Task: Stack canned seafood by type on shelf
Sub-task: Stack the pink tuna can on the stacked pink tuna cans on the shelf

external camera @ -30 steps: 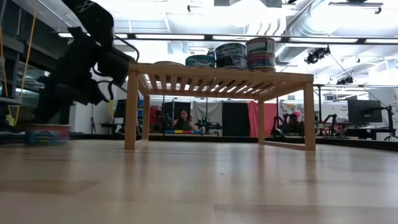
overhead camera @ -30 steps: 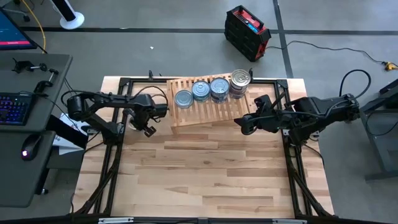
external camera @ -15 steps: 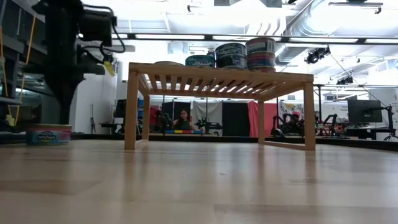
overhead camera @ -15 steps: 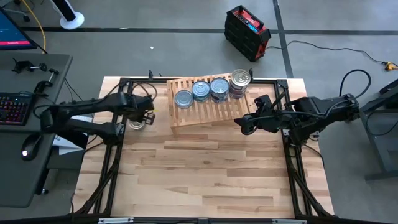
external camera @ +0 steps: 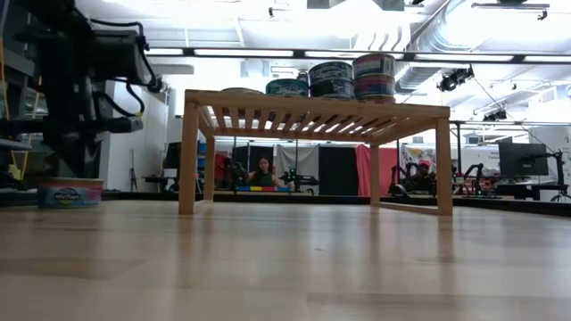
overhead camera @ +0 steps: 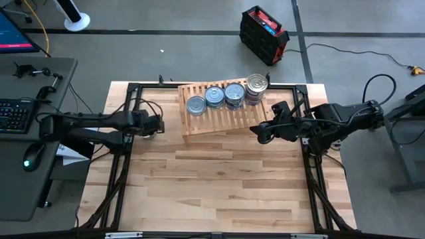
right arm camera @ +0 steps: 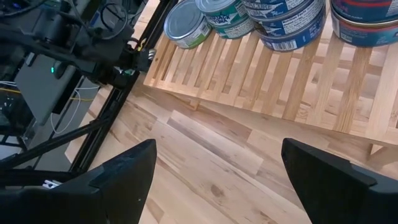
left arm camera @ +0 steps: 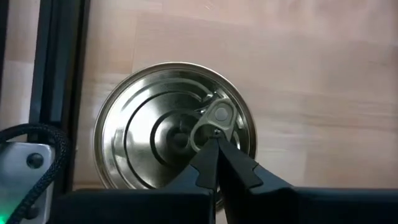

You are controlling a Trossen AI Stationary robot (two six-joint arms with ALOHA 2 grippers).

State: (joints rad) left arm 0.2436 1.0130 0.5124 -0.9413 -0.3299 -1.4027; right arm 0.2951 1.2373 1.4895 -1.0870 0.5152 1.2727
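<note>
Four stacks of canned seafood (overhead camera: 233,94) already stand in a row on the shelf (overhead camera: 219,125), and one loose tin (left arm camera: 174,134) with a plain silver lid and pull ring sits on the table (overhead camera: 219,186), off the shelf's left end.

Over the last second the left arm has swung in and straightened out across the table's left edge. Half a second ago that tin lay in plain sight from above; now the left gripper (left arm camera: 214,146) hangs directly over it and covers it. Its two dark fingers are pressed together into one point, and the pull ring lies just past that tip. From the table-level camera the tin (external camera: 70,192) sits flat on the wood, below the arm. The fingers hold nothing. They would probably have to part before they could take the tin, so the pick-up looks about to begin, not done.

The right gripper (overhead camera: 262,133) has not moved. It waits with its fingers spread wide, and the shelf's front right corner is just ahead of it.

Pale wood planks make up the tabletop, framed by black rails. Beyond it is a workshop with bright ceiling lights. A seated person (external camera: 263,169) is far behind the shelf, a black and red case (overhead camera: 263,34) lies on the grey floor, and a desk with a keyboard (overhead camera: 16,113) stands behind the left arm.
</note>
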